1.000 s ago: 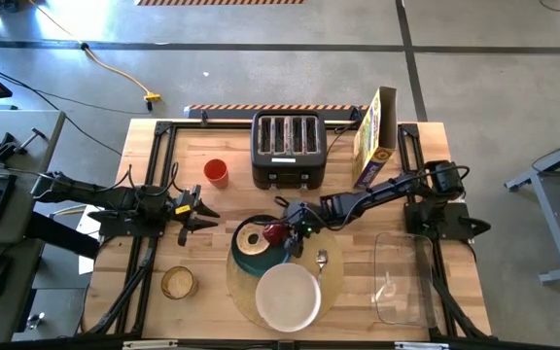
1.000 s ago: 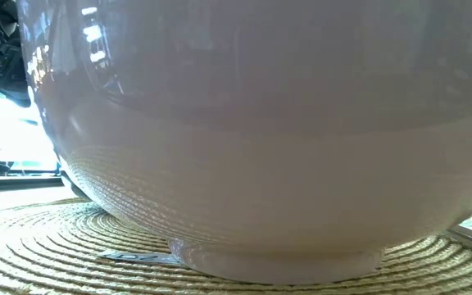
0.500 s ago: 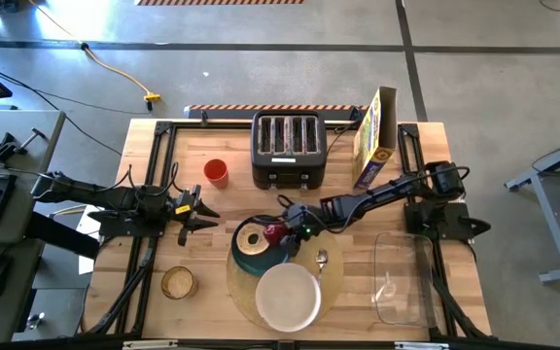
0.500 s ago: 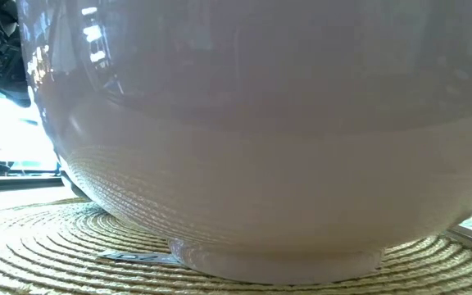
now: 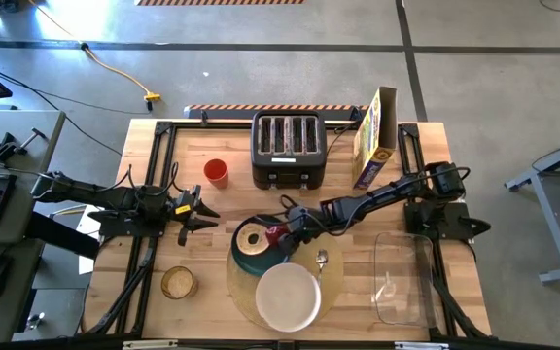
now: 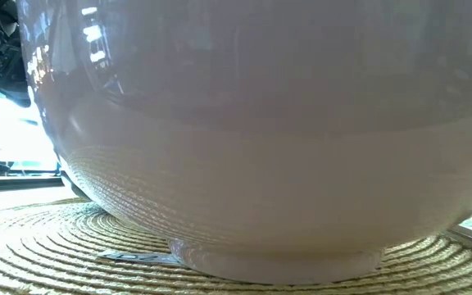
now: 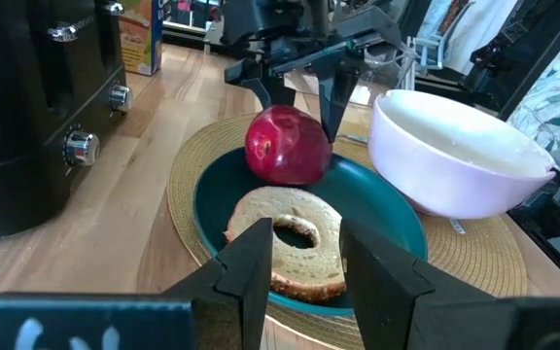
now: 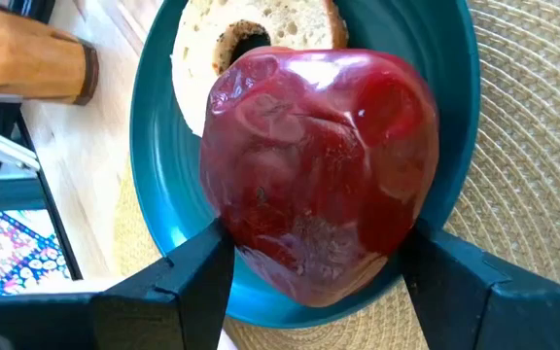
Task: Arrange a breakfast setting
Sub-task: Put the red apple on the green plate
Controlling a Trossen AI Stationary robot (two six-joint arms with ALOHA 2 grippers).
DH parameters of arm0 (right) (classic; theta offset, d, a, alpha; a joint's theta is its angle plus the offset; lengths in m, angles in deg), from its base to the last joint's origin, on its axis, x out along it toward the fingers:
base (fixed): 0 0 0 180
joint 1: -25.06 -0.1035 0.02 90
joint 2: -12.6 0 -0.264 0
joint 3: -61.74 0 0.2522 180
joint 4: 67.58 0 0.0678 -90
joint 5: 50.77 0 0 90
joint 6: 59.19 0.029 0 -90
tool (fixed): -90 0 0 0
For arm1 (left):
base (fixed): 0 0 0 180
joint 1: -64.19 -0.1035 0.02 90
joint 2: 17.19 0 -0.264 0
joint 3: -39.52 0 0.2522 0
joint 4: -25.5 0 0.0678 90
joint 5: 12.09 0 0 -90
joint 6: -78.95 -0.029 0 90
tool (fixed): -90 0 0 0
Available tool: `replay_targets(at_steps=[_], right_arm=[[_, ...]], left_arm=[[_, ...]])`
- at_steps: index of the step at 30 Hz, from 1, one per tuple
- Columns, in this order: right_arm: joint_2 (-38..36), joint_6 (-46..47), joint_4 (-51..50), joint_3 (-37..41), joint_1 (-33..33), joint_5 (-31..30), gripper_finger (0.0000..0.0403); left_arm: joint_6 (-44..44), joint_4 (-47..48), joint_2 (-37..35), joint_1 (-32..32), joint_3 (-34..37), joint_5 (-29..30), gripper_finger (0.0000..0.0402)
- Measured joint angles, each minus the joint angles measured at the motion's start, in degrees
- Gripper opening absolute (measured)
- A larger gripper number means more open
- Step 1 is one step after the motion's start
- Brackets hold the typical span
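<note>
Over the teal plate point(image 5: 253, 255), right tool point(image 8: 314, 255) grips red apple point(image 8: 317, 170) beside bagel point(image 7: 288, 236); lower gently, then release. Left tool point(image 5: 200, 210) idle, open.

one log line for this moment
right gripper: shut on apple above plate | bagel: on plate | left gripper: open, waiting at left

Legible markings: none.
The cereal box point(image 5: 374, 137) just right of the toaster point(image 5: 286, 148) carries printing too small to read; the end of the spoon's handle shows under the white bowl point(image 6: 269, 139).
</note>
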Motion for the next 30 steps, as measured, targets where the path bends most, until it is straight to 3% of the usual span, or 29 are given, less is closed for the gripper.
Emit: replay_targets(at_steps=[6, 30], right_arm=[[0.0, 2.9, 0.0, 0.0, 0.0, 0.0, 0.0238], [-0.2, 8.2, 0.5, -0.1, -0.1, 0.5, 0.0316]], left_arm=[[0.0, 0.0, 0.0, 0.0, 0.0, 0.0, 0.0113], [0.0, 0.0, 0.0, 0.0, 0.0, 0.0, 0.0113]])
